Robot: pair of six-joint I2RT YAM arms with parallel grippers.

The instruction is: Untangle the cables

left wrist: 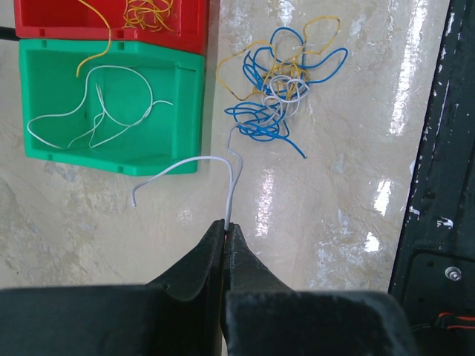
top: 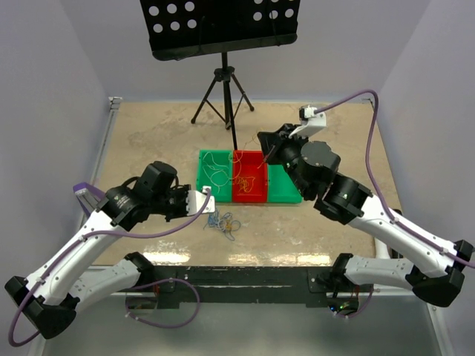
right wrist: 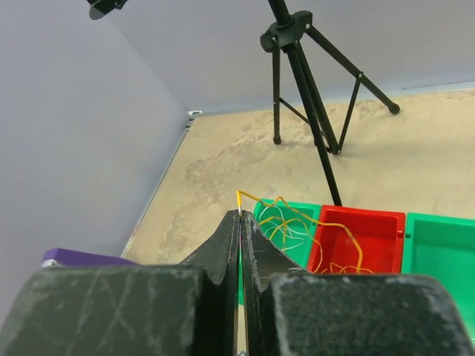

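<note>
The cables lie as a loose clump of blue, yellow-orange and white strands on the bench. They sit just beside the near corner of the green bin, in front of the row of bins, as the overhead view also shows.

The left end effector is closed on a white wire, pinching it at the very tips. From the grip the wire rises and bends over toward the green bin, and its free end hangs just outside the bin's wall. A further stretch of it runs up to the edge of the clump; I cannot tell whether it is caught there. One long white strand lies looped inside the green bin.

The right end effector is held above the bins and closed on a yellow-orange wire. This wire arcs away from the tips and drops into the red bin, where more yellow-orange strands lie. The red bin touches the green bin on one side and a second green bin on the other.

Behind the bins a black tripod stands on the bench, carrying a perforated music stand.
</note>
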